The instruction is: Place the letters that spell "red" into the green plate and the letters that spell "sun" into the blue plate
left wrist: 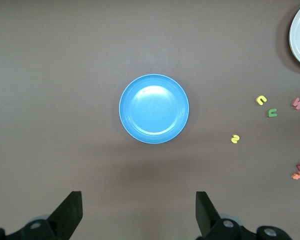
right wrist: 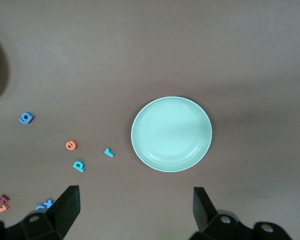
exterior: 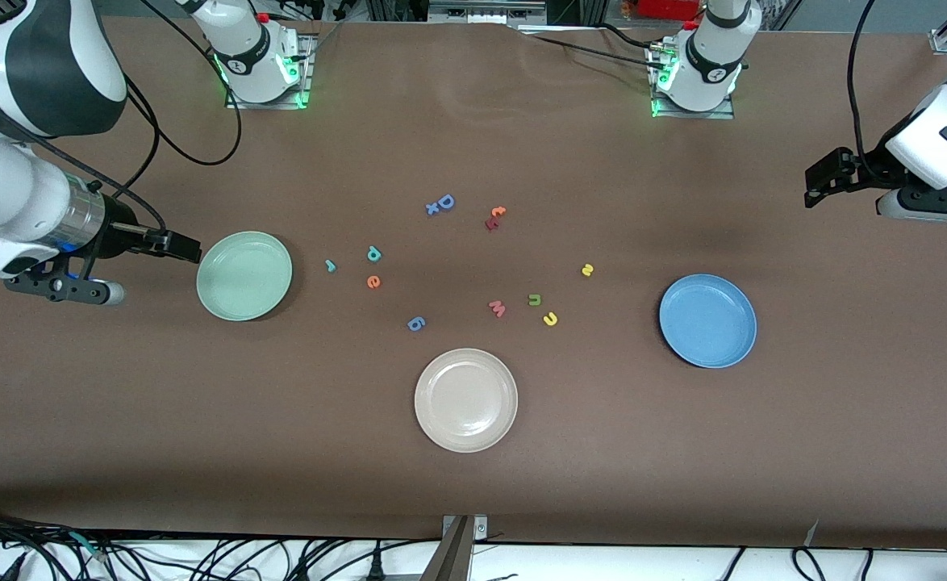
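The green plate point(exterior: 244, 275) point(right wrist: 171, 133) lies toward the right arm's end, and the blue plate point(exterior: 707, 320) point(left wrist: 154, 108) toward the left arm's end. Between them lie the teal r point(exterior: 330, 265) point(right wrist: 108, 152), teal d point(exterior: 373, 253) point(right wrist: 78, 165) and orange e point(exterior: 373, 282) point(right wrist: 71, 145). Closer to the blue plate are the yellow s point(exterior: 587, 270) point(left wrist: 235, 139), olive n point(exterior: 535, 300) point(left wrist: 272, 113) and yellow u point(exterior: 550, 319) point(left wrist: 261, 100). My right gripper point(exterior: 177, 245) point(right wrist: 135, 192) hangs open, high beside the green plate. My left gripper point(exterior: 827, 174) point(left wrist: 138, 197) hangs open, high near the blue plate.
A cream plate point(exterior: 465, 399) sits nearest the front camera. Other letters lie among the task's own: a blue D with an x point(exterior: 441, 204), a red and orange pair point(exterior: 494, 217), a pink w point(exterior: 497, 307) and a blue 6-like piece point(exterior: 415, 323).
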Robot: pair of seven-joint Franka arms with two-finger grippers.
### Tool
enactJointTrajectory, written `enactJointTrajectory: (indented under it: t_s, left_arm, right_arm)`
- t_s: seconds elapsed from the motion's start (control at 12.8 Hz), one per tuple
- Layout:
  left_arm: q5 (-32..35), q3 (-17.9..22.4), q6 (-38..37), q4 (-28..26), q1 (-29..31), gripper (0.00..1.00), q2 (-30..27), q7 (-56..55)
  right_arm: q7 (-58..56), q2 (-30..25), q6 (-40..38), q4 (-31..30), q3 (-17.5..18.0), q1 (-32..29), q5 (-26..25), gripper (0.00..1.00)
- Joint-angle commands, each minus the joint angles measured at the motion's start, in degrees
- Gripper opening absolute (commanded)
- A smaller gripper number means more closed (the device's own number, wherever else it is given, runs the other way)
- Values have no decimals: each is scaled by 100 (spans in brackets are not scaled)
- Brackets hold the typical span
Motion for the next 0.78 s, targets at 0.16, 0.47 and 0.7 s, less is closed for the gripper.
enactJointTrajectory:
  t_s: [0.16, 0.47, 0.7]
  left_arm:
    - [65, -14, -56, -10, -37, 100, -49, 121]
    - [65, -14, -56, -10, -37, 100, -49, 121]
    - [65, -23, -56, -10, -37, 100, -49, 121]
  right_arm:
    - [-48, -38, -249, 46, -6, -50, 89, 100]
    - [-31, -38, -222, 46, -41, -51, 89, 100]
    - [13, -38, -249, 37, -41, -42, 80, 100]
